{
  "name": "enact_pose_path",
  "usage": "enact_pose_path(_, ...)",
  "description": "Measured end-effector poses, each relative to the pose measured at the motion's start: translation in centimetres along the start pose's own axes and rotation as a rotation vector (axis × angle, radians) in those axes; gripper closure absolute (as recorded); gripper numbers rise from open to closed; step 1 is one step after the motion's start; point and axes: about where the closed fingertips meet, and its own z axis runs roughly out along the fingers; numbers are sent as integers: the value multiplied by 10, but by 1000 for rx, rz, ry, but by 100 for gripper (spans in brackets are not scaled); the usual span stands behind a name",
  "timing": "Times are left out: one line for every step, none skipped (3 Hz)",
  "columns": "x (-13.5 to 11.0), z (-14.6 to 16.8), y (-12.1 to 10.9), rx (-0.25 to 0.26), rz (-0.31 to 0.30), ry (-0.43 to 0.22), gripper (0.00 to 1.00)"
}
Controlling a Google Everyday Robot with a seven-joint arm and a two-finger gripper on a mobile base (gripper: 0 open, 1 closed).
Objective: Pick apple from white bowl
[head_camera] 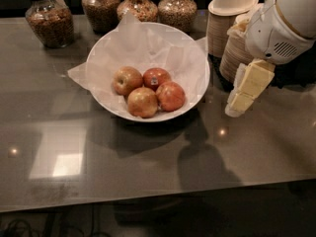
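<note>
The white bowl point(196, 63), wide and lined with crinkled white paper, stands on the dark table at centre back. Several apples lie in it. The red-orange apple point(171, 96) is at the front right of the group. A darker red apple with a small sticker point(156, 77) lies behind it. Two paler, yellower apples point(127, 80) point(142, 102) lie to the left. My gripper point(245, 92), cream-coloured under a white arm housing, hangs above the table just right of the bowl, apart from it and from the apples.
Stacks of beige paper bowls point(230, 19) stand behind the gripper at the back right. Several glass jars of grains point(49, 19) line the table's back edge. The table's front edge point(148, 201) runs across the bottom.
</note>
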Motion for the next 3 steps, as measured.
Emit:
enact_pose_path(0,0,0,0,0,0,0)
enact_pose_path(-2,3,-1,0,3,-10,0)
enact_pose_path(-24,38,-12,-23,13,-102,15)
